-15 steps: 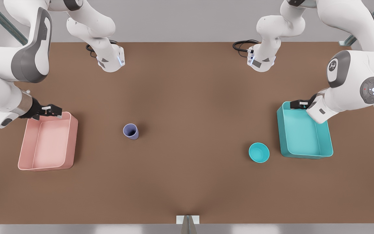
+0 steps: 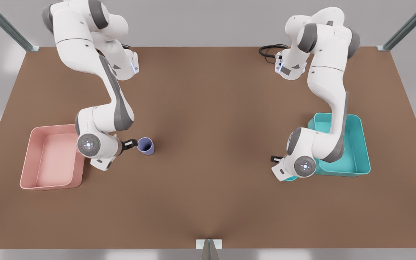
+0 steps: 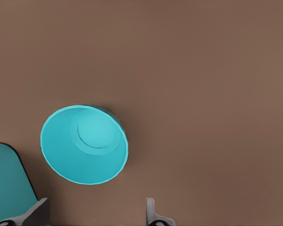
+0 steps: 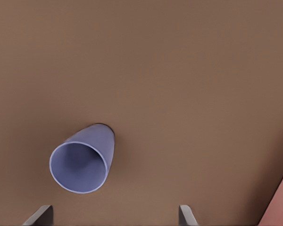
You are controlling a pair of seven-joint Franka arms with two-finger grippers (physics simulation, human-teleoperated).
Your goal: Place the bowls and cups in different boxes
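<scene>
While both stand upright on the table [image 2: 208, 202] | lavender cup [image 2: 145, 146] is faced by released right gripper [image 2: 131, 143] | glossy teal bowl [image 3: 84, 145], beside teal box [image 2: 358, 151], is overhung by released left gripper [image 3: 96, 213]

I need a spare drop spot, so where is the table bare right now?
Bare: the brown tabletop between lavender tapered cup and round teal bowl, plus the near edge. Crowded: right gripper beside the cup and pink tray; left gripper over the bowl by the teal tray.
</scene>
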